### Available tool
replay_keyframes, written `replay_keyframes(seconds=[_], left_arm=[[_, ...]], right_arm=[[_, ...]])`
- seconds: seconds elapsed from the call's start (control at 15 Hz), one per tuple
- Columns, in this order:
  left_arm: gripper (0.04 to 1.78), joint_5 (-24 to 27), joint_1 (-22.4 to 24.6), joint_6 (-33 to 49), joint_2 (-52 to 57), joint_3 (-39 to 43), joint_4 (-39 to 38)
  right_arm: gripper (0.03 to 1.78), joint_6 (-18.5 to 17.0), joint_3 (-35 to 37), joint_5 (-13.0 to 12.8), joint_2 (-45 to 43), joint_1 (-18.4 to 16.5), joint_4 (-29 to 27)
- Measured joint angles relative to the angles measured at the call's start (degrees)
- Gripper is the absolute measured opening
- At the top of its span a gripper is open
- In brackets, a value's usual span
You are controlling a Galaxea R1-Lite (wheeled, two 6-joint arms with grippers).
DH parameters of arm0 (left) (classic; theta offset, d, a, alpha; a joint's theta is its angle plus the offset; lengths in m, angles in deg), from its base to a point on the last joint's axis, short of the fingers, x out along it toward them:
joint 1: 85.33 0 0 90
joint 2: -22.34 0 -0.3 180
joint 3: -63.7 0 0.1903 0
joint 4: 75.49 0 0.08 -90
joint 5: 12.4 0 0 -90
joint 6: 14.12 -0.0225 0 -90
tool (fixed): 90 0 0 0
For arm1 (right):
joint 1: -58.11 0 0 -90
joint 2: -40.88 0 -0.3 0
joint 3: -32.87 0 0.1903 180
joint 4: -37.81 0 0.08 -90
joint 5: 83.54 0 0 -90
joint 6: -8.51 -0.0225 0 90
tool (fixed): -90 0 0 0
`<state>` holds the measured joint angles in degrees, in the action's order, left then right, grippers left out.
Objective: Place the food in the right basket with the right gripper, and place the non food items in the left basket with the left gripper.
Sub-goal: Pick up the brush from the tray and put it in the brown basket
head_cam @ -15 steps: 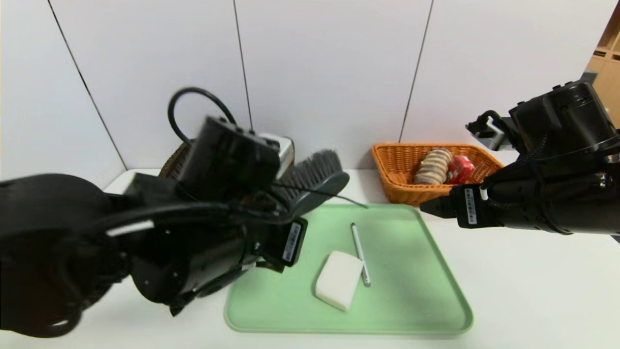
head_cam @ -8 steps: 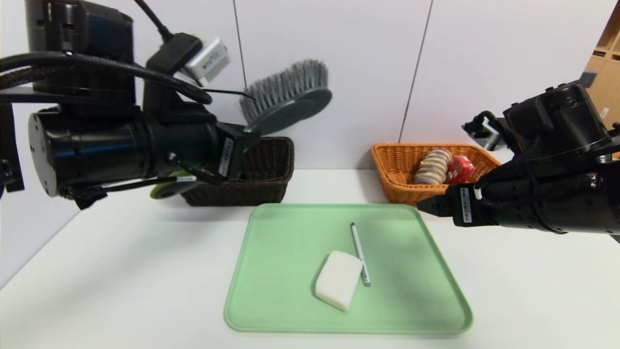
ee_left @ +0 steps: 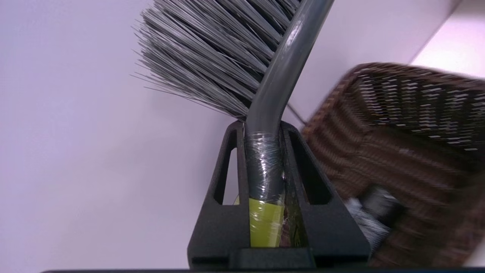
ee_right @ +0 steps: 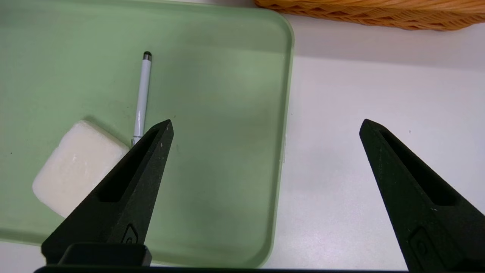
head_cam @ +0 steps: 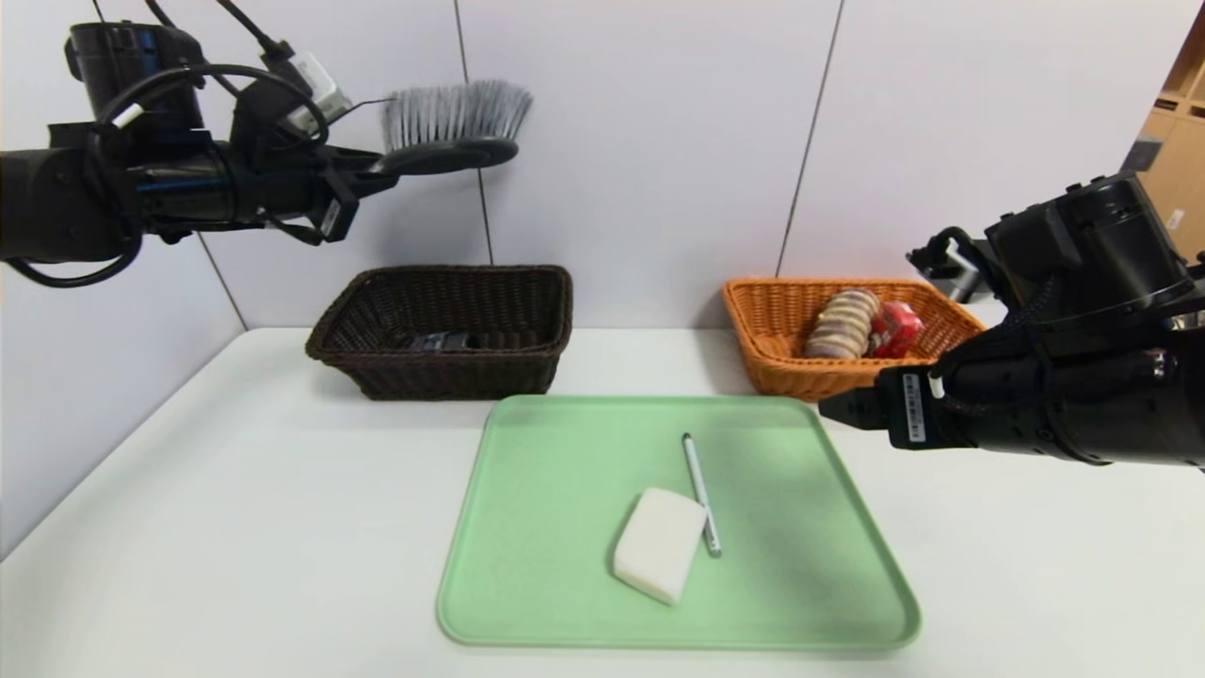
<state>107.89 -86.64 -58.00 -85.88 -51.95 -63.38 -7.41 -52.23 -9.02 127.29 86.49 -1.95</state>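
My left gripper [head_cam: 362, 174] is shut on the handle of a grey brush [head_cam: 452, 127] and holds it high above the dark brown left basket [head_cam: 442, 330]. In the left wrist view the brush handle [ee_left: 265, 167] sits clamped between the jaws, with the basket [ee_left: 398, 151] beyond. My right gripper [head_cam: 833, 407] is open and empty, low by the green tray's [head_cam: 565, 603] right edge. A white block [head_cam: 657, 544] and a white pen [head_cam: 700, 492] lie on the tray; both show in the right wrist view, the block [ee_right: 75, 167] and the pen [ee_right: 142, 94].
The orange right basket [head_cam: 772, 330] at the back right holds a stack of biscuits [head_cam: 841, 322] and a red packet [head_cam: 896, 330]. The dark basket holds a dark item [head_cam: 442, 341]. A wall stands close behind both baskets.
My left arm has swung the brush up and to the left, from over the tray's back-left corner to high above the dark basket. The right arm has hardly moved.
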Motion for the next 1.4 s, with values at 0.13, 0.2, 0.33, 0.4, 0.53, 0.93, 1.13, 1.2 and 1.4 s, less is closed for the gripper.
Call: replay_keyframes(seconds=[0.13,0.2,0.33,0.4,0.53,0.93,1.13,1.2,1.4], left_arm=[[0.31,4.05,1.21,-6.53,-6.89,-6.84,1.21],[0.31,5.29,1.52,-10.26,-9.4,-8.55,2.17],[0.31,5.75,1.73,-14.2,-12.46,-9.64,3.91],[0.31,5.78,1.62,-14.47,-13.28,-9.73,4.49],[0.31,5.8,1.34,-14.88,-13.62,-9.18,5.97],[0.31,5.8,0.96,-16.3,-10.5,-3.24,8.57],[0.31,5.64,0.85,-16.81,-8.31,-0.24,10.34],[0.31,5.64,0.63,-16.81,-7.89,0.33,10.33],[0.31,5.56,0.61,-17.03,-7.16,0.96,10.47]], right_arm=[[1.7,0.0,0.94,0.07,-0.02,-0.96,1.35],[1.7,0.0,1.6,0.09,0.0,-1.43,1.93],[1.7,0.0,2.41,0.18,0.11,-1.84,2.45],[1.7,0.02,2.58,0.3,0.22,-2.01,2.51],[1.7,0.02,2.76,0.35,0.5,-2.17,2.86],[1.7,0.0,3.96,0.41,0.85,-2.21,4.16],[1.7,0.0,4.02,0.44,0.94,-2.19,4.17],[1.7,0.0,4.02,0.44,0.94,-2.21,4.17],[1.7,0.05,4.05,0.44,0.85,-2.21,4.17]])
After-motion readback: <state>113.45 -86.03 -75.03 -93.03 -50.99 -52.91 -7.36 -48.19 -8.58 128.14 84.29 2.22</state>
